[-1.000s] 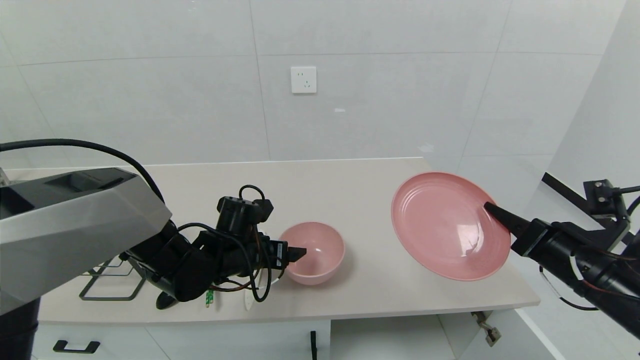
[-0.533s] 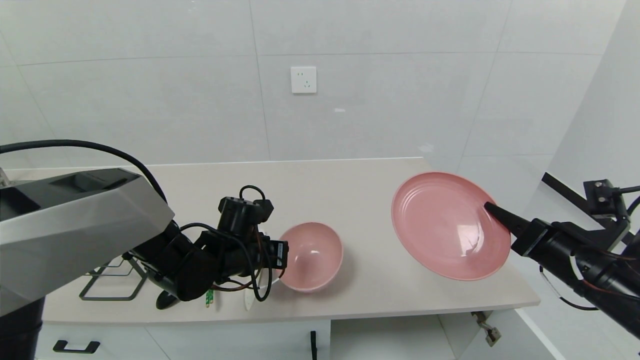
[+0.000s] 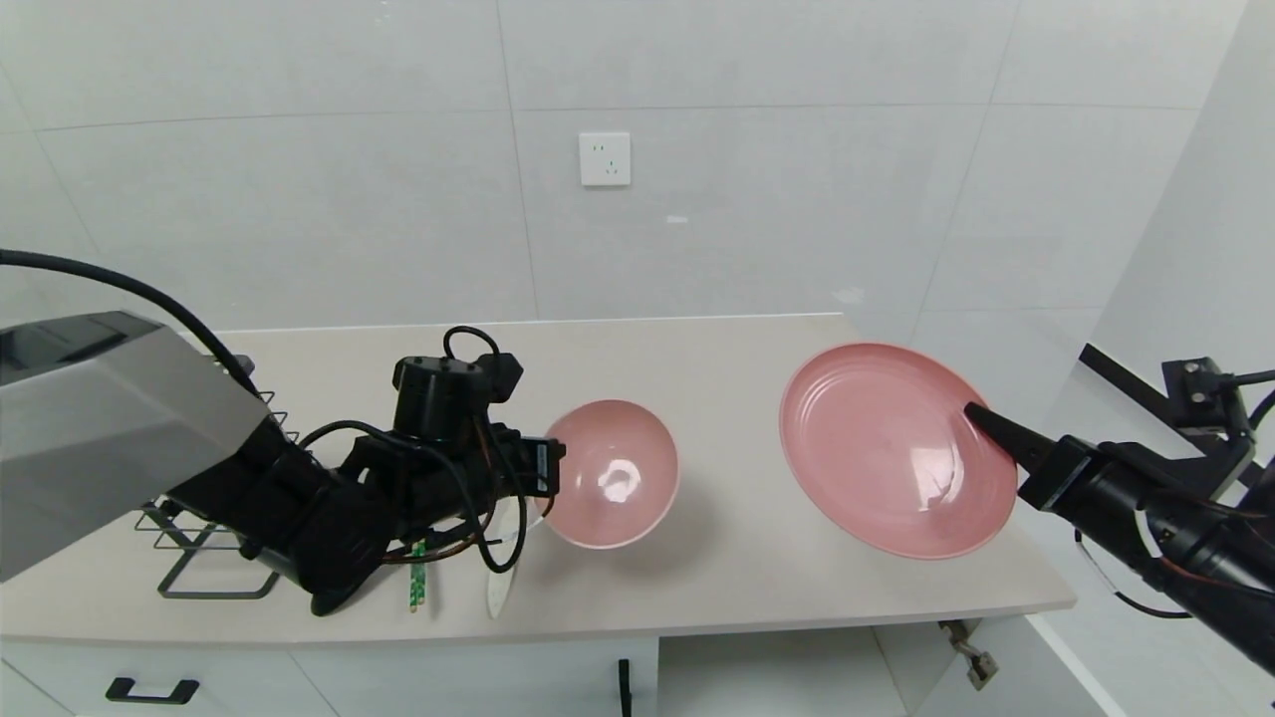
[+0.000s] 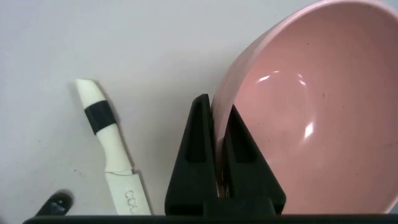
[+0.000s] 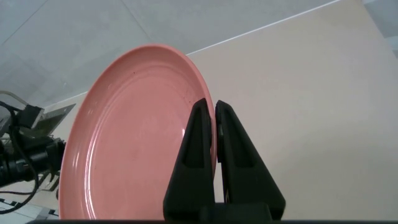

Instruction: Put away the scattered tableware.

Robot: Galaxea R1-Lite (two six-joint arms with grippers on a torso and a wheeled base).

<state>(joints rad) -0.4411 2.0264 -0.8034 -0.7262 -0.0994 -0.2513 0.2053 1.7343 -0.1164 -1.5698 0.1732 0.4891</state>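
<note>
The pink bowl (image 3: 613, 476) is gripped at its rim by the left tool (image 3: 551, 468); in the left wrist view the two fingers of that tool (image 4: 214, 115) are seen closed on the bowl's (image 4: 298, 112) wall, one inside and one outside. The bowl is held tilted, its opening turned up and toward the front edge, above the middle of the counter (image 3: 737, 558); a shadow is cast on the surface beneath it. The pink plate (image 3: 887, 448) is gripped at its rim by the right tool (image 3: 981, 418); it is held tilted over the counter's right end, well apart from the bowl. In the right wrist view the fingers of the right tool (image 5: 210, 118) are seen clamped on the edge of the plate (image 5: 137, 130). A white utensil (image 3: 501, 588) with a black band (image 4: 115, 168) is laid on the counter near the front edge, below the left tool; a wire rack (image 3: 219, 596) is placed at the counter's left end, partly hidden by the left arm. A wall socket (image 3: 605, 158) is set in the tiled wall behind.
</note>
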